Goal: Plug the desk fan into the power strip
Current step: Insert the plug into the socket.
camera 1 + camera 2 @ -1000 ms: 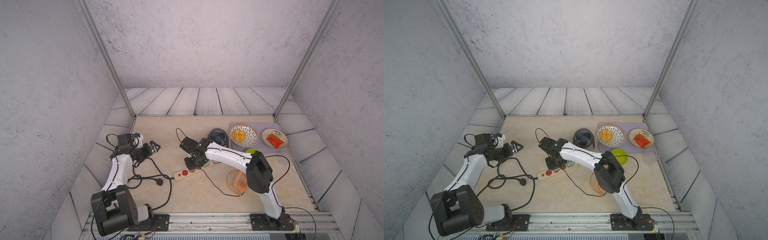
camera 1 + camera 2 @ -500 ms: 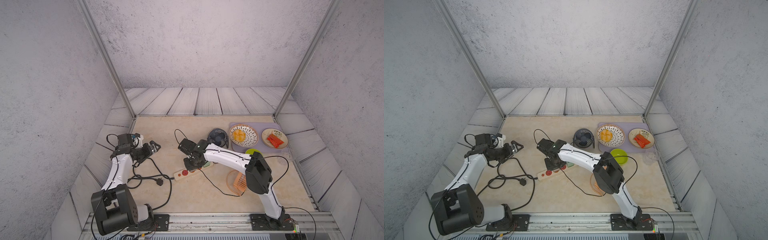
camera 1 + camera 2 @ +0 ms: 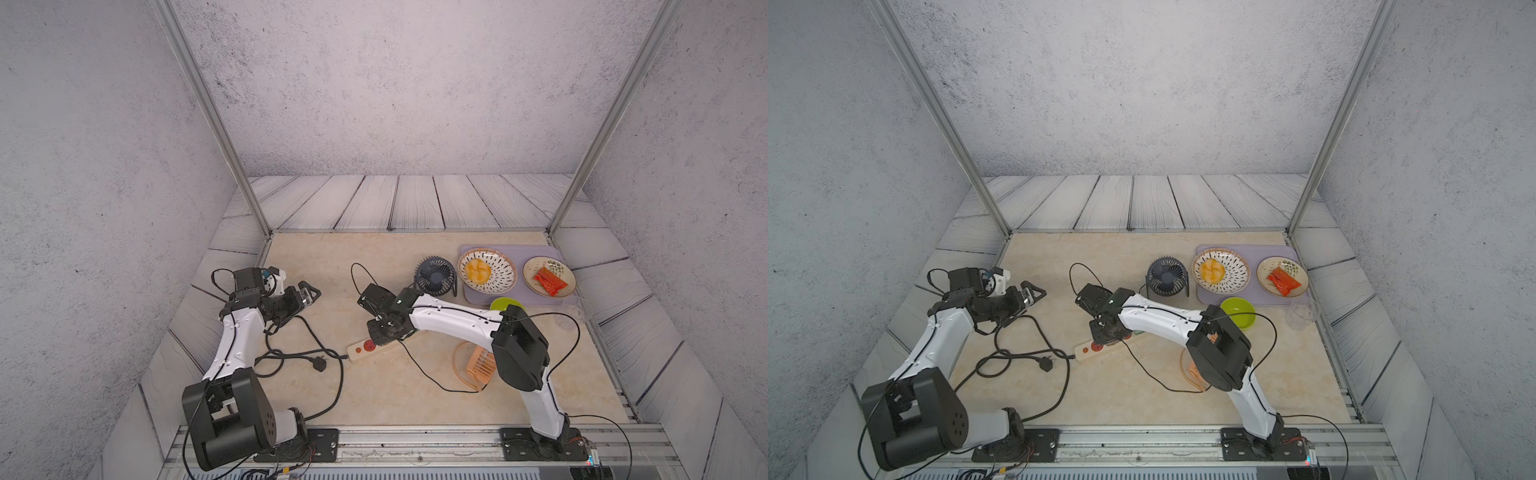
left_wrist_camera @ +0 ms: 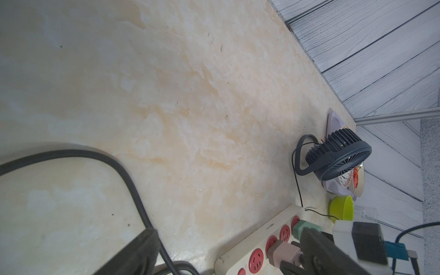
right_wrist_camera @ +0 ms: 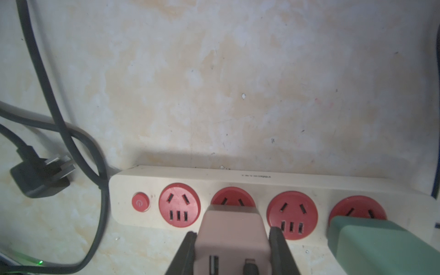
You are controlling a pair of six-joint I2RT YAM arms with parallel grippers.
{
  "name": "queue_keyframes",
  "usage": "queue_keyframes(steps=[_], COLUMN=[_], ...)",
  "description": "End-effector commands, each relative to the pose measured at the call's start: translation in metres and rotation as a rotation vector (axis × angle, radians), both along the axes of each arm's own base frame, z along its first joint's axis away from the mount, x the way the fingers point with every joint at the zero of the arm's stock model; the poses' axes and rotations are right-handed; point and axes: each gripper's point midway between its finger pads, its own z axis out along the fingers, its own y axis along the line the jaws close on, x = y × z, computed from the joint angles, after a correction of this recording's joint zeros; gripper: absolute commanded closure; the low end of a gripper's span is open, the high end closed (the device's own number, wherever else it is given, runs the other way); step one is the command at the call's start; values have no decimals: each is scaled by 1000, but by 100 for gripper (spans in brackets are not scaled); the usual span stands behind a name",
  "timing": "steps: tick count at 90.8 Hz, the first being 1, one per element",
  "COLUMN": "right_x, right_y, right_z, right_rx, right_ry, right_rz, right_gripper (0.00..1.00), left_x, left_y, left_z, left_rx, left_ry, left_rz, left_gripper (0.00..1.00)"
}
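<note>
**Fig.** The left pincer (image 3: 311,293), its jaws spread wide, hovers over the left part of the beige marble-patterned tabletop (image 3: 374,257), well apart from the strip. A thick black cord (image 5: 102,214) ending in a loose black three-pin plug (image 5: 38,176) coils between that pincer and the long cream-beige power strip with round red sockets (image 3: 360,348), which lies flat near the tabletop's centre. The right pincer (image 5: 233,240) is directly over the strip, narrowed onto a pale pink square adapter block (image 5: 231,223) that stands on the second socket from the small orange button (image 5: 140,202). A sage-green adapter block (image 5: 371,240) sits on the fourth socket. The dark blue round desk fan (image 3: 435,276) stands further right, behind the strip.
</note>
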Motion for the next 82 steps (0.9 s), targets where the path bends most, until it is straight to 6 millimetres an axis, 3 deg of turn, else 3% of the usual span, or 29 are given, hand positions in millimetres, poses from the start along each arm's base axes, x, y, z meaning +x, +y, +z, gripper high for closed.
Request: queue_keyframes(steps=[1,12,25,35,55,82], right_x=[-49,-49,-35,-41,-84,-93], right_y=[-40,-34,-31,-35,-46,-28], right_z=[-87,-100,-77,-71,-118,-140], right_rx=[-222,-259,-229,-196,-211,-288], right_ry=[249,296,202,181,396,434], right_rz=[2,39,44,29,16,99], right_gripper=[100,100,100,100,100,100], left_x=[2,1,1,1,4,5], left_y=[2,2,3,5,4,7], left_z=[-1,0,5,6,10,9], left_rx=[-15,-14,6,27,14,48], left_ry=[-1,-5,-22,-20,-24,-36], left_rz=[6,5,-7,-8,-17,-19], left_gripper=[1,1,0,0,0,0])
